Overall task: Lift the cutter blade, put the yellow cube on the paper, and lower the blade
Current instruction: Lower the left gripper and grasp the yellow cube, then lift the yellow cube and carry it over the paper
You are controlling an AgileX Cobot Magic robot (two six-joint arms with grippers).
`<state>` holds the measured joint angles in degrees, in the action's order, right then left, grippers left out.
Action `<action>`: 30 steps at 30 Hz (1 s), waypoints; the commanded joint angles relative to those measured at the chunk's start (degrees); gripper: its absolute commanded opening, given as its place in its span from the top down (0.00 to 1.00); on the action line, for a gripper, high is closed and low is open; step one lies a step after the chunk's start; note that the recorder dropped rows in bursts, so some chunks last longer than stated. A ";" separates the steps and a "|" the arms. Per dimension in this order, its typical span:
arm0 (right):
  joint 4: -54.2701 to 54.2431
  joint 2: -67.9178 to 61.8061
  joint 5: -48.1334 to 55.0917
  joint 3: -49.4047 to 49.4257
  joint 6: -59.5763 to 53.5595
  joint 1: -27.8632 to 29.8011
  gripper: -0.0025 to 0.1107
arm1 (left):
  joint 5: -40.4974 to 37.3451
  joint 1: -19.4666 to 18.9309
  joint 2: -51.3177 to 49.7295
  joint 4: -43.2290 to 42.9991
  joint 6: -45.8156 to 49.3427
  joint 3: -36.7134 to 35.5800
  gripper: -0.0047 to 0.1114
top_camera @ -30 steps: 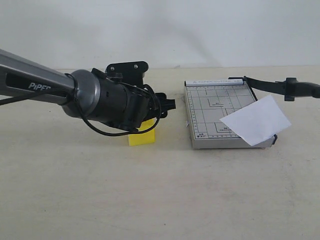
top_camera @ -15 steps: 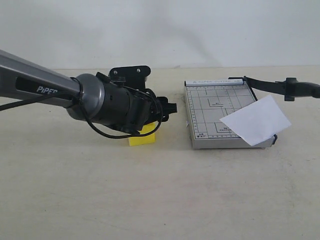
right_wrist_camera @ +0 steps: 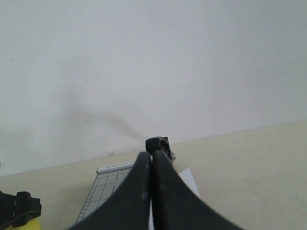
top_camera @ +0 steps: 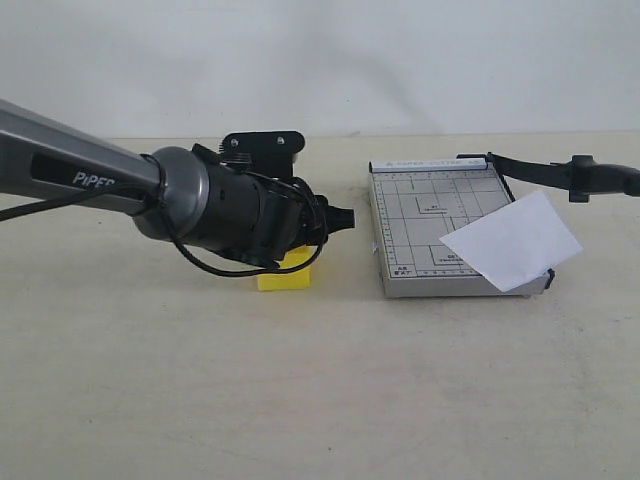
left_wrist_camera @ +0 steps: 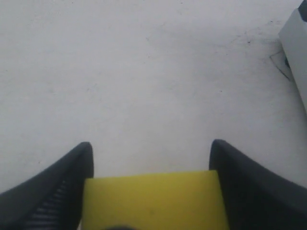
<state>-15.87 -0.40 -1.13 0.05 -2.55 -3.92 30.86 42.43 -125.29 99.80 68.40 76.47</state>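
Two arms, exterior view: the black two-fingered left gripper (top_camera: 328,225) is low over the pale table (top_camera: 320,400), set around the solid bright yellow cube (top_camera: 283,276). The black piece at the right edge is the handle of the long thin black cutter blade (top_camera: 530,165); the right gripper is out of view.
Cube position, exterior view: on the table, well left of the small grey gridded cutter board (top_camera: 420,210), not yet on the paper.
Paper, exterior view: the small plain white sheet of paper (top_camera: 512,242) lies askew on the board, one corner overhanging its right side.
Blade, exterior view: hinged at the board's far right corner and clear of the sheet.
Left wrist view, grip: both dark fingers (left_wrist_camera: 249,187) lie against opposite side faces of the cube (left_wrist_camera: 153,201), which sits deep between them. No gap shows on either side, so the gripper looks clamped on it.
Right wrist view, grip: the fingers (right_wrist_camera: 134,191) are pinched together with a rounded black piece just past their tips, probably the handle. I judge the gripper shut on nothing.
Handling, cube: likely light, rigid and smooth-faced. Two flat opposite sides held squarely suit it; an edge grip might let it twist.
Handling, paper: thin and easily shifted, so the cube probably belongs on the part backed by the board, not the overhang.
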 commanded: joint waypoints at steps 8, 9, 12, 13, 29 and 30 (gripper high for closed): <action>-0.06 0.40 -0.43 -0.05 -0.14 -0.07 0.98 | -13.42 0.32 5.94 0.15 26.85 4.62 0.92; -0.06 0.40 -0.43 -0.05 -0.14 -0.07 0.98 | -17.37 0.45 6.59 0.15 30.63 4.98 0.92; -0.06 0.40 -0.43 -0.05 -0.14 -0.07 0.98 | -27.73 1.85 8.62 0.15 37.49 7.24 0.92; -0.06 0.40 -0.43 -0.05 -0.14 -0.07 0.98 | -30.86 2.96 8.92 0.15 37.50 8.43 0.92; -0.06 0.40 -0.43 -0.05 -0.14 -0.07 0.98 | -35.54 5.44 -4.29 0.15 40.55 25.58 0.92; -0.06 0.40 -0.43 -0.05 -0.14 -0.07 0.98 | -35.64 5.44 -4.96 0.15 39.93 25.55 0.92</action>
<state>-15.87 -0.40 -1.13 0.05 -2.55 -3.92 -4.01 47.42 -129.50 100.04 108.63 101.27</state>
